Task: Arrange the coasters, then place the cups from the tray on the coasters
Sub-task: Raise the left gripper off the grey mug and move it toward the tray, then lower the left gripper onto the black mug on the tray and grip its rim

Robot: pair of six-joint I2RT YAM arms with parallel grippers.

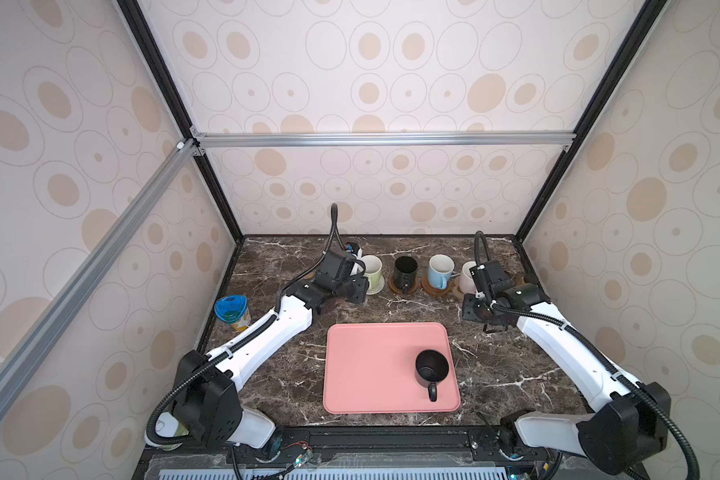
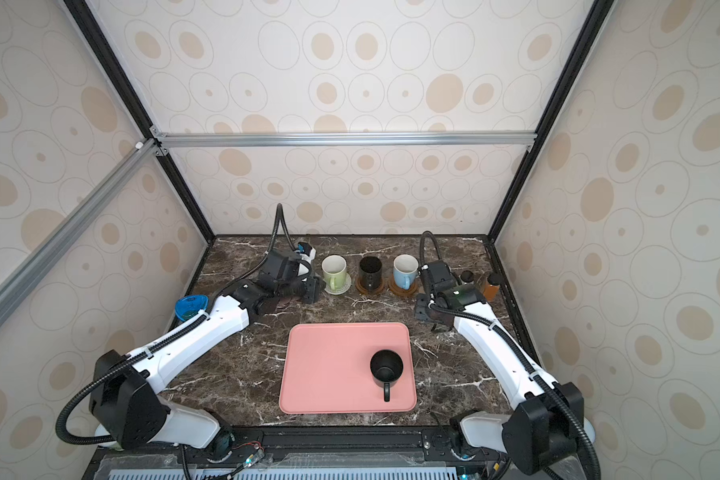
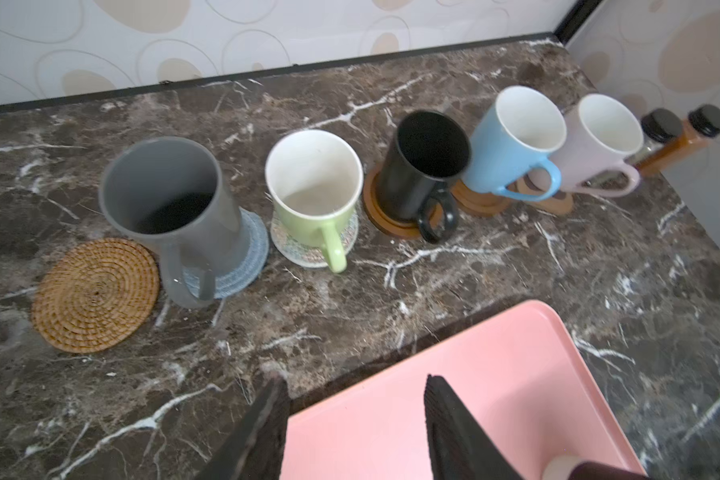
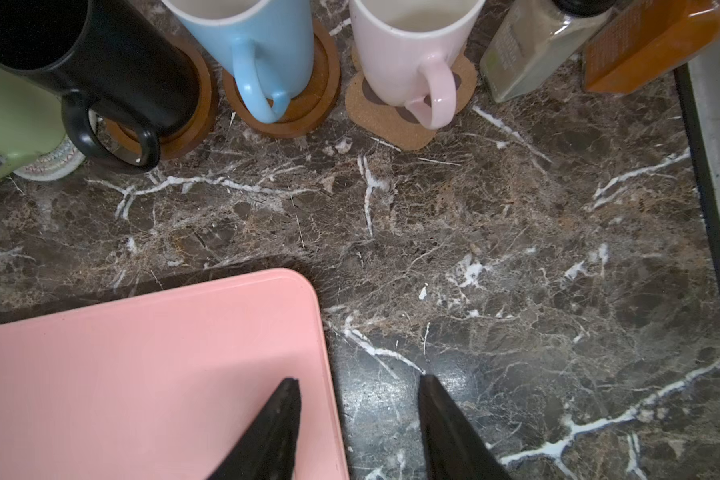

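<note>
Left claw (image 3: 354, 419) and right claw (image 4: 356, 419) hanging spread and empty; black mug (image 1: 431, 368) waiting on the tray (image 1: 362, 365).

The left claw is hovering by the tray corner just beneath it, nothing between its ribbed black fingers. Ahead of it, at the row's end, the rattan coaster (image 3: 95, 295), a coiled tan disc, is lying bare, likely meant for the glossy black mug standing upright behind the claw on the smooth pink tray. Beside the rattan, the grey mug (image 3: 171, 199) is sitting on a blue-grey woven mat (image 3: 246, 257), handle turned toward the claw, probably for easy pinching. The right claw is facing the pink mug (image 4: 395, 54) on its cork-like paw mat (image 4: 395, 124).
</note>
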